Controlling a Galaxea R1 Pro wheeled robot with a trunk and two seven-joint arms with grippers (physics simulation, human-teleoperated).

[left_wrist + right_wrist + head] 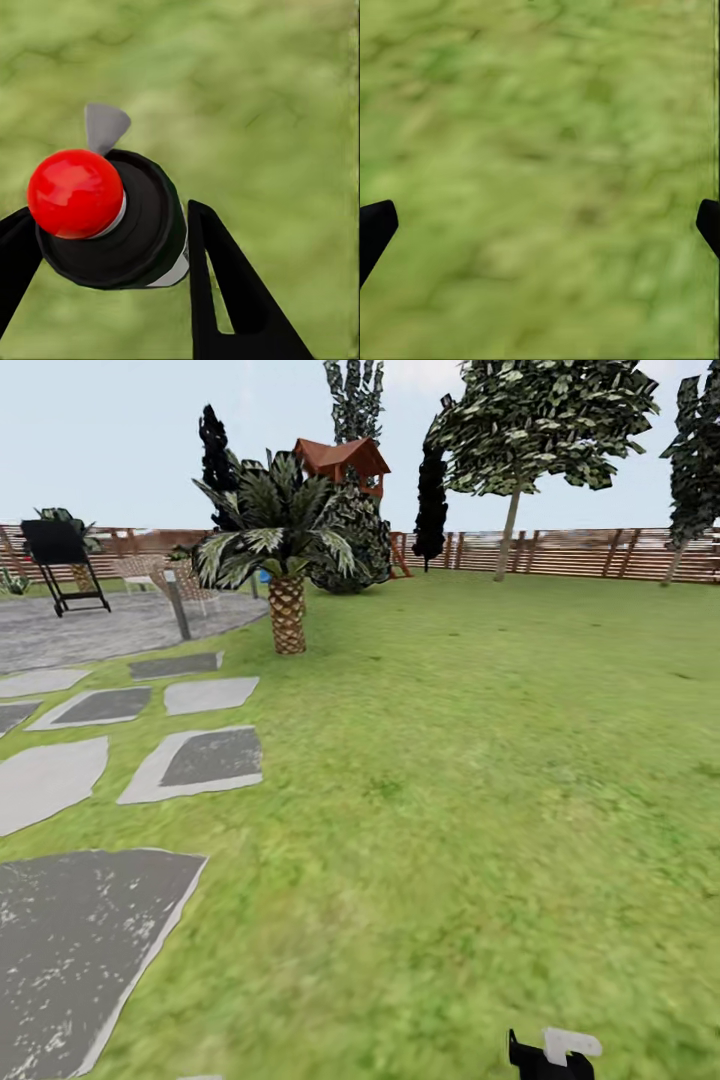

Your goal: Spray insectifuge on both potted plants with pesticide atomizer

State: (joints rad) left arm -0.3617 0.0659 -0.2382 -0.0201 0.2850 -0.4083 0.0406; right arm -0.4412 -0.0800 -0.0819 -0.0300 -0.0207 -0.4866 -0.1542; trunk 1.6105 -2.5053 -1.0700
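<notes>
We have the pesticide atomizer (pixel 120 225) in hand: the left gripper (pixel 105 247) is clamped on its dark body, one black finger on each side, seen end-on in the left wrist view with a red ball on top and the grey nozzle tip sticking out past it. Grass below, so it's off the ground. So pickup looks done.

The right gripper (pixel 540 225) is spread wide with nothing between the fingertips, just blurred lawn (pixel 540 112) under it.

At the bottom edge of the head view a black piece with a pale part on it (pixel 552 1052) pokes in; we can't tell what it is.

Going out from there: open grass ahead, grey stepping stones (pixel 195 760) on the left leading to the round patio (pixel 110 625), a bollard lamp (pixel 178 603) at its edge, a short palm (pixel 285 575) just beside the path, then bigger trees and the brown fence (pixel 580 552) at the back.

No small grey-potted rosettes anywhere that we can make out. Our read: both sprays are outstanding. We're in transit; finding the plants comes first.
</notes>
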